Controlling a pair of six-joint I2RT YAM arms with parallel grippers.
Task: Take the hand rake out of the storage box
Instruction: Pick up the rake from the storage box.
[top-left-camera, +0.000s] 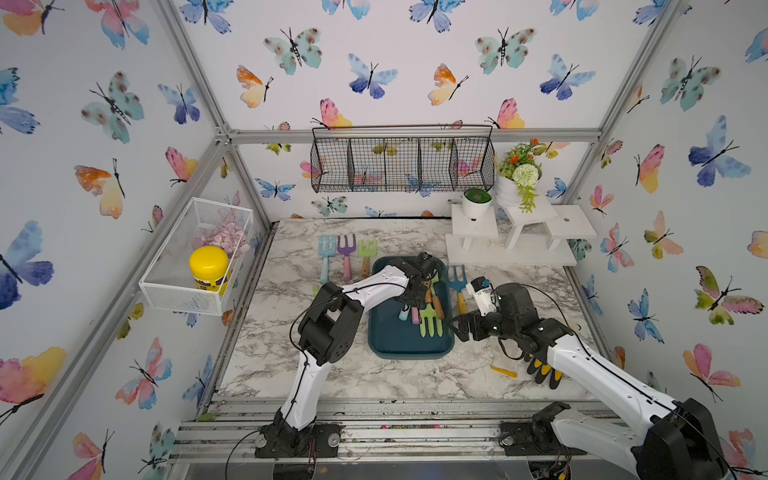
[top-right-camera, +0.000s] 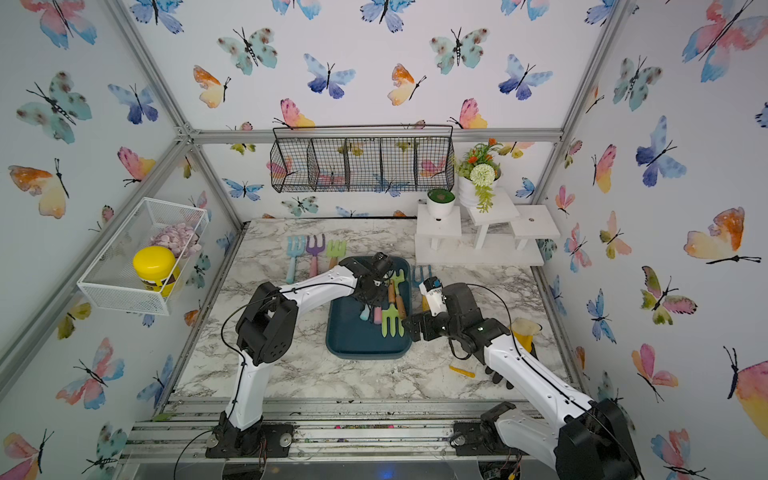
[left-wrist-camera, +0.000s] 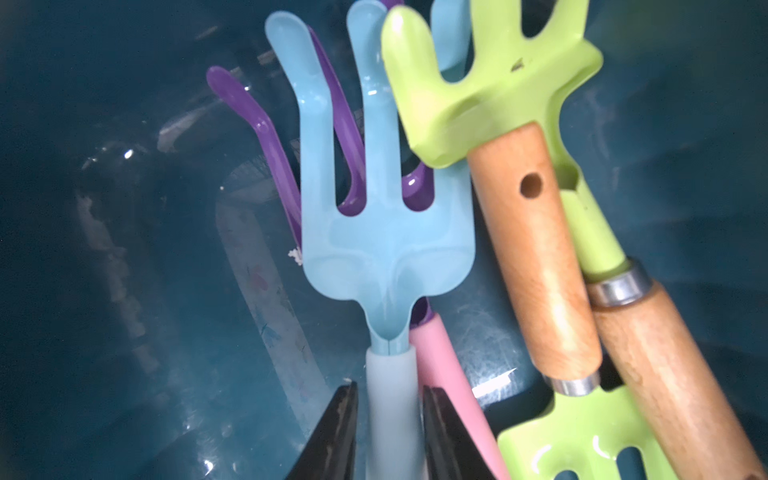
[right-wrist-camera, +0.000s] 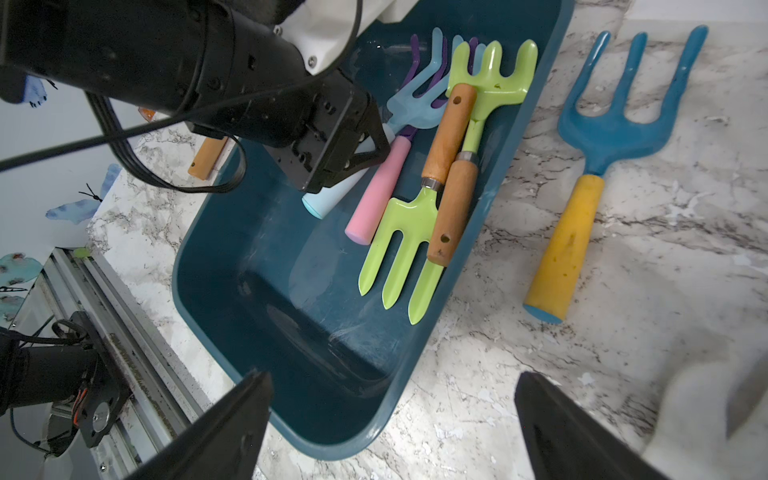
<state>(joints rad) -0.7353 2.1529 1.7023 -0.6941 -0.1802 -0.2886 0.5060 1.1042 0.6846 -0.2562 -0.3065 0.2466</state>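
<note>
Now the left gripper (left-wrist-camera: 390, 386), low centre of frame, brackets the pale blue rake (left-wrist-camera: 386, 249) by its handle in the storage box (top-left-camera: 399, 340), clamp unclear; right gripper (right-wrist-camera: 395, 374) gapes; next, squeeze and lift straight.

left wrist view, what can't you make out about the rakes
- light blue rake: handle end cut off by the frame edge, left wrist view; contact with left end effector unclear.
- purple rake: mostly under the light blue rake, same view.
- storage box far end: covered by left arm in both top views.
</note>
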